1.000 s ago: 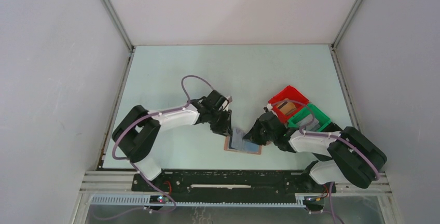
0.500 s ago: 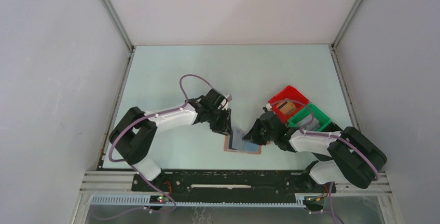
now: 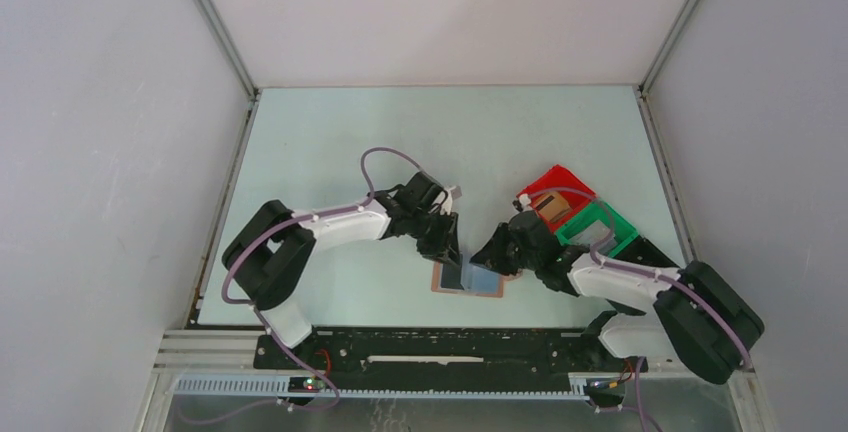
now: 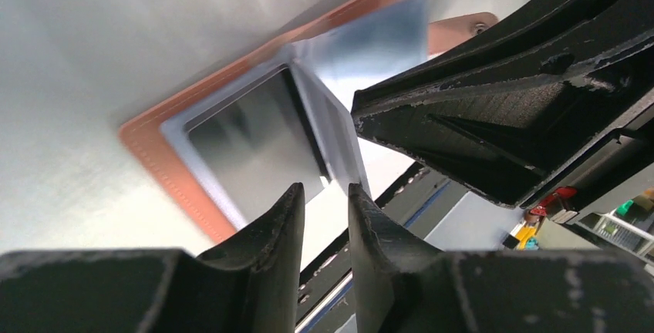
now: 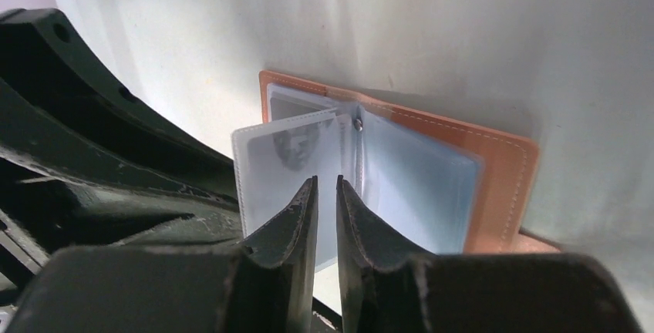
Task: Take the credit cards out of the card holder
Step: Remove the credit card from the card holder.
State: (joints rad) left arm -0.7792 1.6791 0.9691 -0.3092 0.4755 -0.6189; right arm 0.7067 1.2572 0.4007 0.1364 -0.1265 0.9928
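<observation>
Card holder (image 3: 468, 282) lies open & flat on the worktop (image 3: 450, 132), close to the near edge, approx mid-width. Tan cover is down, blue-grey panels up. Arms reach in from either side. Left gripper (image 3: 453, 256) is over the holder's far-left part, right gripper (image 3: 491, 260) over its far-right part, tips near each other.

Left wrist view: the card holder shows at an angle, a dark panel (image 4: 247, 140) in a pale frame w/ a stitched orange-tan border round it. One clear sleeve (image 4: 332, 129) stands up off the spine. Left gripper (image 4: 324, 190) sits right at that sleeve's lower edge, fingers part open w/ a small gap. Can't tell if the sleeve is nipped in it. Right gripper (image 4: 501, 109) looms close on the sleeve's other side. Side tab (image 4: 463, 28) w/ a stud pokes out past the holder's edge.

Right wrist view: the clear sleeve (image 5: 285, 156) is lifted, a faint face print showing thru it. There's a small metal stud (image 5: 357, 124) at the spine. The next blue-grey leaf (image 5: 416, 186) lies flat on the tan cover. Right gripper (image 5: 326, 181) is at the lifted sleeve's free edge, fingers almost together, thin slit. Whether it grips the sleeve can't be told. The left gripper's body fills the left of this view.

Red bin (image 3: 560, 177) & green bin (image 3: 610, 217) sit side by side near the right edge, just beyond the right arm.
</observation>
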